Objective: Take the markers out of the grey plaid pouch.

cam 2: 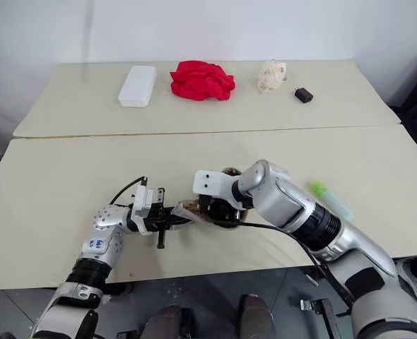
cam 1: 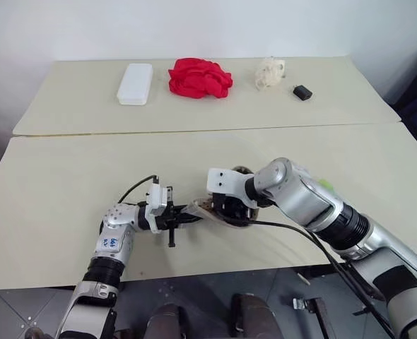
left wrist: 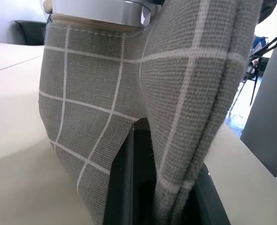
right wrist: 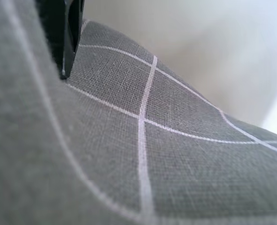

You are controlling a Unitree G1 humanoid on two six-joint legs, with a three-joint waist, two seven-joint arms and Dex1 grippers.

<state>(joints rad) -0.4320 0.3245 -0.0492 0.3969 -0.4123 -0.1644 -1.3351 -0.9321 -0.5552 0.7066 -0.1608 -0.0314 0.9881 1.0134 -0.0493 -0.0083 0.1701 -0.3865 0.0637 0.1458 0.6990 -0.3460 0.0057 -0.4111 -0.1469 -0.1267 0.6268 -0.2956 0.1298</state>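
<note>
The grey plaid pouch (cam 1: 207, 209) is held just above the near table, between my two hands. My left gripper (cam 1: 187, 215) points to the right and is shut on the pouch's left edge. In the left wrist view the checked cloth (left wrist: 105, 93) is pinched between its black fingers (left wrist: 126, 187). My right gripper (cam 1: 226, 206) points down into the pouch from the right, and the hand and cloth hide its tips. The right wrist view looks closely at the pouch's grid fabric (right wrist: 176, 140). One green marker (cam 2: 330, 198) lies on the table beside my right forearm.
On the far table lie a white rectangular case (cam 1: 136, 83), a red cloth (cam 1: 200, 77), a cream crumpled object (cam 1: 270, 73) and a small black item (cam 1: 302, 92). A seam (cam 1: 124, 134) divides the two tables. The near table's front edge runs just below my hands.
</note>
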